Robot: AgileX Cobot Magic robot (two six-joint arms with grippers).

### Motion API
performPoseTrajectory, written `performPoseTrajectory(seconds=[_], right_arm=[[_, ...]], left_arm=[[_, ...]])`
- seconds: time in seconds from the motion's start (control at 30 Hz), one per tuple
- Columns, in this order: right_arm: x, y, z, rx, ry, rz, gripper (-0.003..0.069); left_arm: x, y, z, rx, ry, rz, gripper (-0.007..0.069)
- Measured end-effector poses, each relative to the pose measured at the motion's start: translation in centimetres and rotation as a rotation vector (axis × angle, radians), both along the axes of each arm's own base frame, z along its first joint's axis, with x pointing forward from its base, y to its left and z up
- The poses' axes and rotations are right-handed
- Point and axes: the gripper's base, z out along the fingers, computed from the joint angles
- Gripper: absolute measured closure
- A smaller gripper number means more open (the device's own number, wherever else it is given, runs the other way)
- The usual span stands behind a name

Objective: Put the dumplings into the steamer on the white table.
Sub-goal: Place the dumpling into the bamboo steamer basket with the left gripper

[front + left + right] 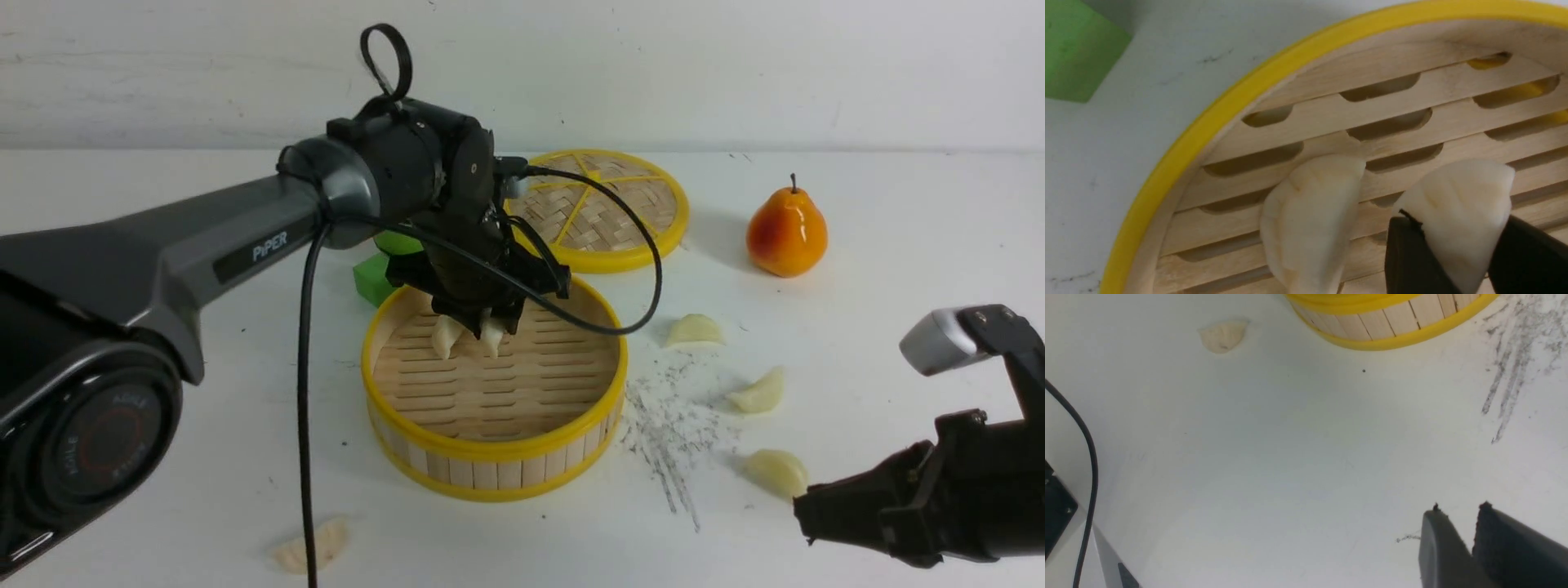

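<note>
The left gripper (492,325) reaches down into the far half of the steamer (490,451), which stands in the middle of the white table (914,327). Its two black fingers (1412,257) are clamped on the held dumpling (1459,204). That dumpling hangs with its long axis close to upright, one end pinched between the fingers and the free, pleated end pointing down at the slats; whether it touches them cannot be told. Just beside it on the robot's left, with a gap between them, the second dumpling (1310,220) sits inside the steamer with its long axis crossing the slats. Outside, to the right of the steamer, three dumplings (759,392) lie in a loose row running from far to near. The farthest lies with its long axis left to right, the middle one slants from near left to far right, and the nearest lies roughly left to right just beside the tip of the right gripper (804,513). That gripper sits low at the near right, its jaws only a narrow slit apart with nothing between them. The last dumpling (1223,335) lies flat on the table near the front left, its long axis left to right, partly crossed by a black cable (306,408). Behind the steamer lie the lid (600,212), a pear (786,233) and a green block (371,279).
</note>
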Motion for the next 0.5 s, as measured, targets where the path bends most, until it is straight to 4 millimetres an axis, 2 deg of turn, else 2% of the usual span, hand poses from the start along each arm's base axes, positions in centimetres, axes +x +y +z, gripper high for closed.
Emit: performPoseTrajectory(seconds=[0.2, 0.4, 0.5], right_arm=[[0.00, 0.03, 0.04, 0.007, 0.001, -0.002, 0.0519], [-0.03, 0.06, 0.04, 0.009, 0.004, 0.002, 0.0512], [-0.04, 0.06, 0.04, 0.009, 0.004, 0.002, 0.0511]], left_arm=[[-0.21, 0.13, -0.26, 0.017, 0.033, 0.003, 0.0379], [-0.15, 0.10, -0.15, 0.014, 0.027, 0.004, 0.0283], [-0.08, 0.06, 0.47, 0.010, 0.020, 0.004, 0.0260]])
